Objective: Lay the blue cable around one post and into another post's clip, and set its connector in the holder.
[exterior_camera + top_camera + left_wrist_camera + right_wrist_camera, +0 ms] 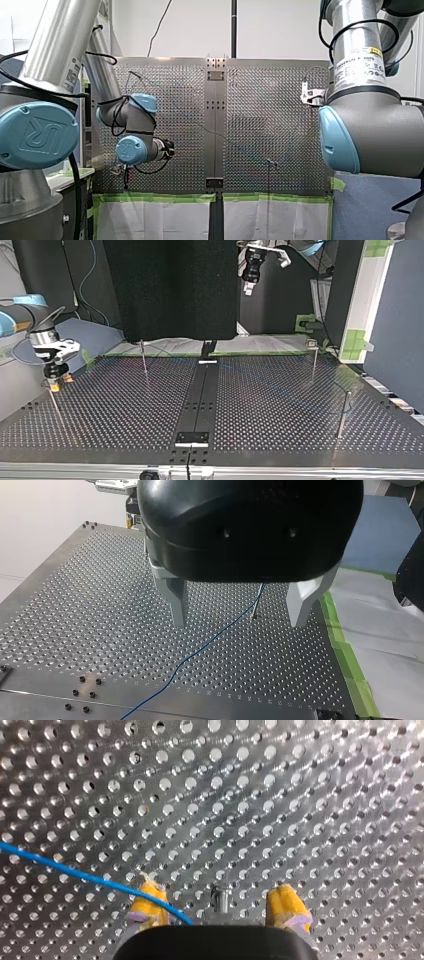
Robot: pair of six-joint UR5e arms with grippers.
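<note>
Seating the blue cable, which crosses a yellow pad at the post's nine o'clock, likely needs it kept low and taut; my right gripper stands open astride the post, my left gripper open above the cable.

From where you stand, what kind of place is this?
Probably a robotics lab bench: a perforated metal table, my left arm and my right arm beside it, and thin posts with a blue cable for routing.
</note>
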